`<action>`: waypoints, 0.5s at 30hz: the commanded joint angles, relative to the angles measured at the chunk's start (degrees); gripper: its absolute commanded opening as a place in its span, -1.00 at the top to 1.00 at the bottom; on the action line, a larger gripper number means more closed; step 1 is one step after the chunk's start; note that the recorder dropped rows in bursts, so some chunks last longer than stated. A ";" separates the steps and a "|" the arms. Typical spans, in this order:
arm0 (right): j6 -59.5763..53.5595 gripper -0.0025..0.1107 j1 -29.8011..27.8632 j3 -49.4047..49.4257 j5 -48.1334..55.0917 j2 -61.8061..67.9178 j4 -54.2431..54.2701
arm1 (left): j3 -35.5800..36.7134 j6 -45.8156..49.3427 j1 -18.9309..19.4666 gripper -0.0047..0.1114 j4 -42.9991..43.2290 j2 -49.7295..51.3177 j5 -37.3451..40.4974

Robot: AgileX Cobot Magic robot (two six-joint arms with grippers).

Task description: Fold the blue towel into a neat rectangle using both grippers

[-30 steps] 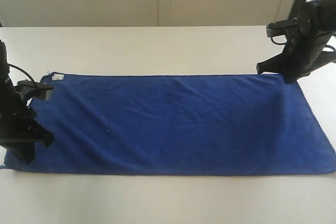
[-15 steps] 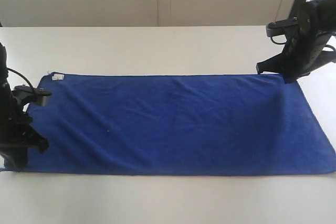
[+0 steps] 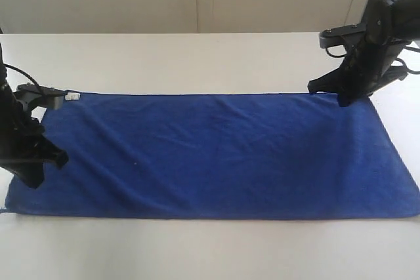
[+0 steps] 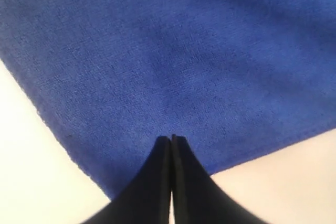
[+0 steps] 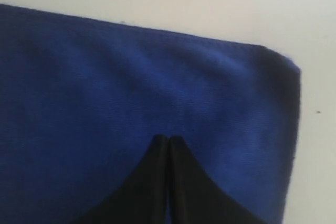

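At far left, left gripper [image 3: 33,183] with fingers pressed together on nothing, tip down over the towel [image 3: 216,152] near its front left corner; touching or not, impossible to tell. Across the middle, towel spread flat and unfolded, lengthwise left to right on the white table [image 3: 197,57], small white tag [image 3: 72,96] at its far left corner. At right, right gripper [image 3: 344,101] likewise pinched closed and empty, tip over the far right corner.
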 commanded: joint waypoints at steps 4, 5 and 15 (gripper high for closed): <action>-1.88 0.96 0.90 0.16 -0.47 -0.25 1.60 | 1.65 -0.29 -0.37 0.92 -0.75 2.86 -0.56; -1.88 0.96 0.90 0.16 -0.47 -0.25 1.50 | 1.65 -0.29 -0.37 0.92 -0.75 3.49 -0.34; -1.88 0.96 0.90 0.16 -0.84 -0.25 1.42 | 1.65 -0.65 -0.37 0.92 1.00 4.78 4.53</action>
